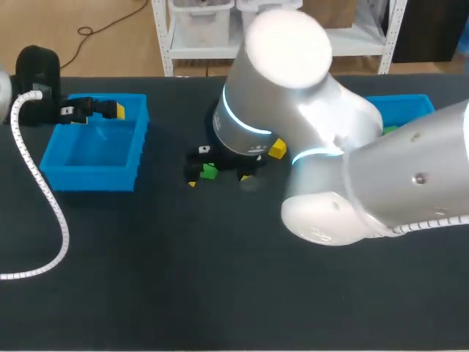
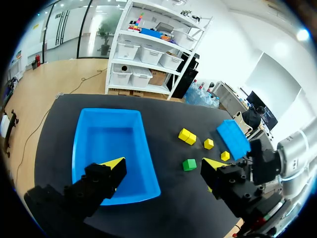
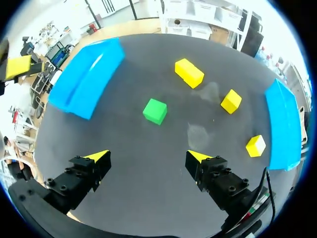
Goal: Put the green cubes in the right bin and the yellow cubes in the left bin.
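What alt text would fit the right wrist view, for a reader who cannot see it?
The open right gripper hangs over a dark table, with a green cube ahead of it. Beyond it lie yellow cubes, nearer the right bin; the left bin stands opposite.

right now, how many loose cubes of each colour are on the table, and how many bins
green cubes: 1
yellow cubes: 4, the long one is two touching
blue bins: 2
total: 7

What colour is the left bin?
The left bin is blue, clearest in the left wrist view.
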Action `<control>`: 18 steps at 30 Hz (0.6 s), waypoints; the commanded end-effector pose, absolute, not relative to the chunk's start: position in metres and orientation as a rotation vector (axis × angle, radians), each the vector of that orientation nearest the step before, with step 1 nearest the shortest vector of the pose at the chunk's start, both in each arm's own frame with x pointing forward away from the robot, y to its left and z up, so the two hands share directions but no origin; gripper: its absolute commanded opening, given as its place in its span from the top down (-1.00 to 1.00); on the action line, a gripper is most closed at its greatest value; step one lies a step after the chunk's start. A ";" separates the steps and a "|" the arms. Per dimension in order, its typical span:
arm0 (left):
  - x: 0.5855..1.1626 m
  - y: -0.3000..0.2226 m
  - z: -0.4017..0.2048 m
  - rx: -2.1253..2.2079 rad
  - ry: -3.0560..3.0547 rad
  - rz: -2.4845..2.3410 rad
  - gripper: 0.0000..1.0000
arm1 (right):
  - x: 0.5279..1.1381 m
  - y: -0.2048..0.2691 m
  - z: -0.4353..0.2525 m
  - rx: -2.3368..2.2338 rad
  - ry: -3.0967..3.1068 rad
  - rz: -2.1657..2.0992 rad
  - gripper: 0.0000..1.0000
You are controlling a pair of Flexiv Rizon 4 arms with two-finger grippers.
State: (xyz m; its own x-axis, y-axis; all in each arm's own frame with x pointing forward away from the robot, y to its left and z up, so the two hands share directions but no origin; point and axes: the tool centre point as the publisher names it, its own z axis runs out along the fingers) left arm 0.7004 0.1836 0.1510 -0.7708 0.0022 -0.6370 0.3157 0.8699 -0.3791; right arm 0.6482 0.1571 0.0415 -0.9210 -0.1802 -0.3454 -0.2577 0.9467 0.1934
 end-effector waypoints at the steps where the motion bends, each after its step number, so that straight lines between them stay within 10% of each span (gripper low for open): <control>1: 0.700 0.185 0.150 0.231 2.376 -0.635 -1.00 | 0.668 0.168 0.029 -0.316 2.806 0.317 -1.00; 18: 0.700 0.185 0.150 0.231 2.376 -0.635 -1.00 | 0.696 0.175 0.007 -0.249 2.899 0.238 -1.00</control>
State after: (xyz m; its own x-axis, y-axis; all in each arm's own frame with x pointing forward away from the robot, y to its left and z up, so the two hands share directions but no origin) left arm 0.7004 0.1836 0.1510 -0.7708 0.0021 -0.6370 0.3157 0.8699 -0.3791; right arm 0.6862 0.1706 0.0110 -0.9539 -0.1457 -0.2623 -0.1878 0.9717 0.1431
